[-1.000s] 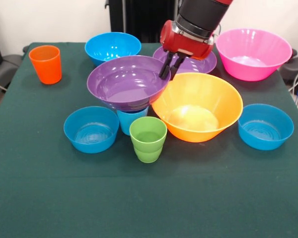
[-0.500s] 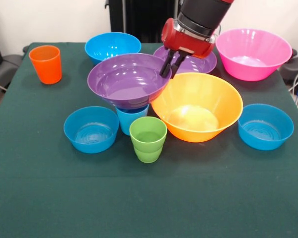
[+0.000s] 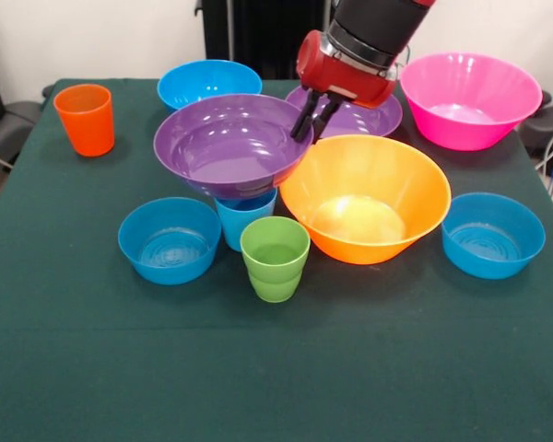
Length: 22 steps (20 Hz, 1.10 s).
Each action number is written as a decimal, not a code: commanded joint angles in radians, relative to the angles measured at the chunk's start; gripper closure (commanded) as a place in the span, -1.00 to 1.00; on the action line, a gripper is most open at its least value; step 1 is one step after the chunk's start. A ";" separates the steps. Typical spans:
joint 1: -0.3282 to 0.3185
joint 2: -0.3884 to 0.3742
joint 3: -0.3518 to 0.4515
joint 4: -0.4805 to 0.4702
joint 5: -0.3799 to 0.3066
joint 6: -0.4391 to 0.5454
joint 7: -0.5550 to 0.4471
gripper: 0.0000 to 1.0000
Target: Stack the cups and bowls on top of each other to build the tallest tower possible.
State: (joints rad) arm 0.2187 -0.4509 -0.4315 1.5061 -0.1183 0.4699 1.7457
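The purple bowl [image 3: 230, 145] is being held above the light blue cup [image 3: 243, 221], tilted slightly, with the gripper [image 3: 311, 122] clamped on its rim on the side toward the orange-yellow bowl [image 3: 367, 198]. The red and black arm [image 3: 369, 41] is reaching down to it from above. Taking that purple bowl as the landmark: the green cup [image 3: 275, 258] is standing upright just in front of it, beside the light blue cup; one small blue bowl [image 3: 170, 239] is lying in front and to the left; the orange-yellow bowl is touching or nearly touching its right edge. Behind it are another blue bowl [image 3: 208, 87] and a second purple bowl [image 3: 359, 115], partly hidden by the gripper. The pink bowl [image 3: 468, 98] is sitting far right behind, a third blue bowl [image 3: 493, 234] far right in front, and the orange cup [image 3: 85, 119] well to the left, all on the green tablecloth [image 3: 276, 368].
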 commanded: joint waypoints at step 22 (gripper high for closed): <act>0.065 0.110 0.011 -0.168 0.010 0.141 0.136 1.00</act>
State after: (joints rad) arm 0.2724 -0.3608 -0.4789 1.4092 -0.1181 0.5387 1.7457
